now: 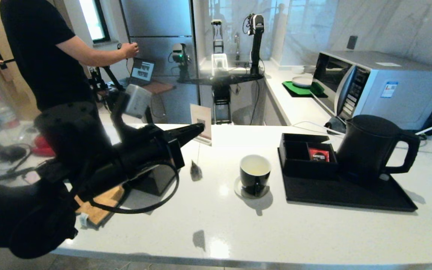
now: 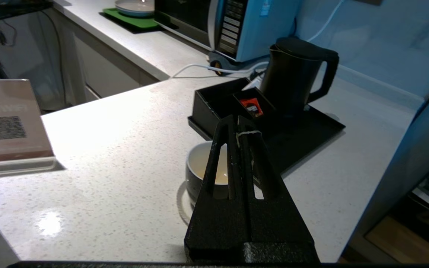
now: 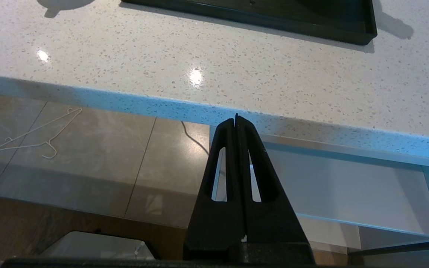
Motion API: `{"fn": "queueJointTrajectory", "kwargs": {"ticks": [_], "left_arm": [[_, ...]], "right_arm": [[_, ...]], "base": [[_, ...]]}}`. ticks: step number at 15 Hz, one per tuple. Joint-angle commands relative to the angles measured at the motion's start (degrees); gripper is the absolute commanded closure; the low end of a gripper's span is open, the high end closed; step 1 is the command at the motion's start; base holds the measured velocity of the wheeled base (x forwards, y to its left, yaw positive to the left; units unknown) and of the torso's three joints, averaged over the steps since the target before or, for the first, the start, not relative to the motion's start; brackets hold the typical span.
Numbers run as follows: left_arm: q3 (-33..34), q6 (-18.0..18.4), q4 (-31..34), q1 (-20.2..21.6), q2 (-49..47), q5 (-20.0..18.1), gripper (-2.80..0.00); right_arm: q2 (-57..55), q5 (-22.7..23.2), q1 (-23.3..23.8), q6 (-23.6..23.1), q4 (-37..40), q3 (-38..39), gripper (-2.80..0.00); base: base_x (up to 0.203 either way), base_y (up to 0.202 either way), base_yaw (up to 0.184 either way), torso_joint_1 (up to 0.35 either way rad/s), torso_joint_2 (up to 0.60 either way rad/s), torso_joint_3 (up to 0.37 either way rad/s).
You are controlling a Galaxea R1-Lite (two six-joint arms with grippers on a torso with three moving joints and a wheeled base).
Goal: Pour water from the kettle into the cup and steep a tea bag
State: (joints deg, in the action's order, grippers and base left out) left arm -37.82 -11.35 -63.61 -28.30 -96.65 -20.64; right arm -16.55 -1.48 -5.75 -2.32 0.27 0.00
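Left gripper (image 1: 200, 128) clenched on thin white string (image 2: 247, 133); small dark tea bag (image 1: 195, 170) dangled at nine o'clock from glossy black white-lined cup (image 1: 255, 174). Judged featherlight, limp, prone to swinging; best held by string.

Cup (image 1: 255, 174) left of kettle (image 1: 369, 148)

You have a white speckled counter (image 1: 313, 232). Directly on it sit: a round coaster (image 1: 238, 190) under the cup (image 1: 255, 174), a black tray (image 1: 343, 197) bearing the kettle (image 1: 369, 148) and a compartment box (image 1: 298, 150), a QR sign (image 1: 201, 122), a wooden board (image 1: 98, 206), and a microwave (image 1: 381, 86) at the back right.
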Motion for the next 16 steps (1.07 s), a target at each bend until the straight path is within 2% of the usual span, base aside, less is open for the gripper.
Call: {"fn": "queueJointTrajectory", "kwargs": {"ticks": [1, 16], "left_arm": [[0.0, -0.1, -0.4, 1.2, 0.6, -0.1, 0.00], [-1.5, -0.3, 0.4, 10.9, 5.1, 0.7, 0.00]], "right_arm": [[-1.1, 0.0, 0.0, -0.1, 0.0, 0.0, 0.00], [-1.4, 0.0, -0.2, -0.1, 0.0, 0.0, 0.00]], "base": [[0.000, 0.000, 0.000, 0.000, 0.00, 0.000], [0.000, 0.000, 0.000, 0.000, 0.00, 0.000]]}}
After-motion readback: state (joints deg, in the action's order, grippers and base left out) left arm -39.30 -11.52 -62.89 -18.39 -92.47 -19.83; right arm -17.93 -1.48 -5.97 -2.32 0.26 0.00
